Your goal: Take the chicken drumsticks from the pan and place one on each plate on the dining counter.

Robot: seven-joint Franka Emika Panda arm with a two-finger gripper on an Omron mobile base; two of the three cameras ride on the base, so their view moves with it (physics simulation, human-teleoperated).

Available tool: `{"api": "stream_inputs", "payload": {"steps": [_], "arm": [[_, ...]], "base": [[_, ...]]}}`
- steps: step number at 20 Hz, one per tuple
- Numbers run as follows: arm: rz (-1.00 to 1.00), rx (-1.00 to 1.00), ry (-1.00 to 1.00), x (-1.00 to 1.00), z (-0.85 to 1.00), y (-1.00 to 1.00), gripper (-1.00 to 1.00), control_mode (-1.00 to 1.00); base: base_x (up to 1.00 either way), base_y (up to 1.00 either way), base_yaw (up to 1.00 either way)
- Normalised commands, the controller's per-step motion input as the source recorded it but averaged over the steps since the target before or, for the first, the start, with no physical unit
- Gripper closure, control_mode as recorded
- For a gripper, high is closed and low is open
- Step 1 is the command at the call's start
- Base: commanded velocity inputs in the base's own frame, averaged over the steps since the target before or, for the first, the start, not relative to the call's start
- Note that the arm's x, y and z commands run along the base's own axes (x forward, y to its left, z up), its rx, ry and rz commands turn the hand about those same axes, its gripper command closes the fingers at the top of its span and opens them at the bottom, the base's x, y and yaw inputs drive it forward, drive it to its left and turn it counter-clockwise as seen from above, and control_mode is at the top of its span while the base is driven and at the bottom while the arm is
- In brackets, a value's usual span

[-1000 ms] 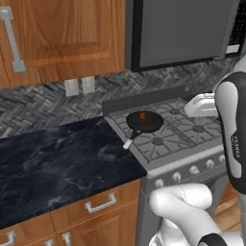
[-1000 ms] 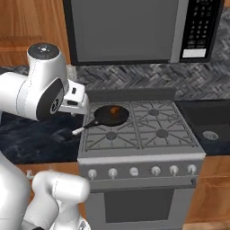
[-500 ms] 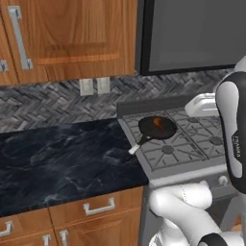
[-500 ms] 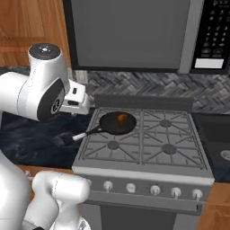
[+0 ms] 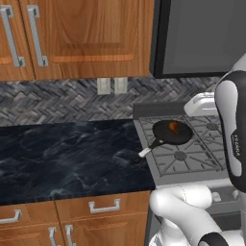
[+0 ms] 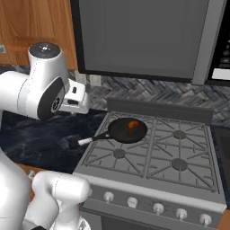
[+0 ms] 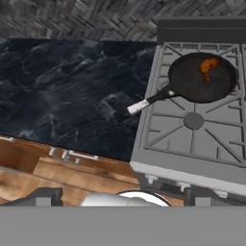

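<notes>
Chicken drumsticks (image 7: 208, 67) in pan (image 7: 202, 78) on stove: small, light, greasy. Grab fat end. Gripper (image 7: 120, 196) wide open, empty.

My arm stands folded upright, elbow high, with my hand held up and back from the stove (image 6: 152, 157), well above its front left corner. My gripper (image 7: 120, 196) looks down at it, jaws spread wide and holding nothing.
</notes>
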Motion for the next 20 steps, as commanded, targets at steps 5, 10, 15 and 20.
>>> {"api": "stream_inputs", "payload": {"steps": [5,10,15,20], "arm": [[0.17,-0.08,-0.10,0.10,-0.62,-0.06,-1.00,-1.00],[0.00,-0.08,-0.07,0.22,-0.75,-0.10,-1.00,-1.00],[-0.09,-0.01,-0.04,0.25,-0.65,-0.25,-1.00,-1.00],[-0.15,0.00,-0.07,0.10,-0.73,-0.52,-1.00,-1.00]], "base": [[0.00,0.00,0.00],[0.00,0.00,0.00],[0.00,0.00,0.00],[0.00,0.00,0.00]]}}
